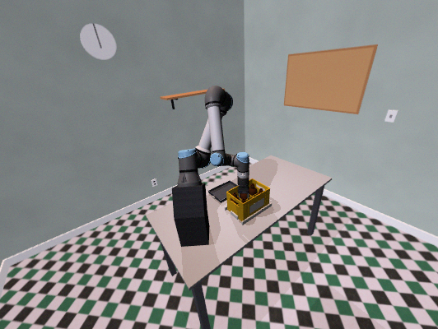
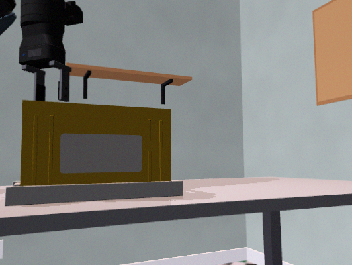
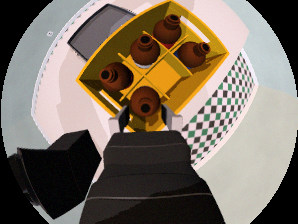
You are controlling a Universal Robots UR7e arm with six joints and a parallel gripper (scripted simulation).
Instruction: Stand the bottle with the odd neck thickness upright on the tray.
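Five brown bottles, all upright in the yellow crate [image 1: 236, 210] [image 2: 99, 120] [image 3: 119, 47]. Can't tell which neck is off, so the odd one is somewhere among those five.

Layout per wrist view: three in the tray-side row, an end bottle [image 3: 115, 76], middle bottle [image 3: 145, 50] and other end bottle [image 3: 167, 31]. Two in the opposite row, one at each end: near bottle [image 3: 145, 102] and far bottle [image 3: 194, 54].

Gripper [image 1: 244, 196] [image 2: 51, 100] [image 3: 145, 111] is open wide, nothing clamped. Points down over the near bottle, fingers on either side of it in wrist view. Fingertips around crate rim height in exterior view; contact with the bottle, can't tell.

Crate has a low grey border [image 1: 257, 215] [image 2: 96, 193] along its foot, on the table [image 1: 288, 177] [image 2: 248, 189] [image 3: 55, 75]. Dark tray [image 1: 223, 191] [image 3: 102, 31] lies flat near the crate, no bottle on it. Arm [image 1: 214, 127] reaches over from the black pedestal [image 1: 191, 215].
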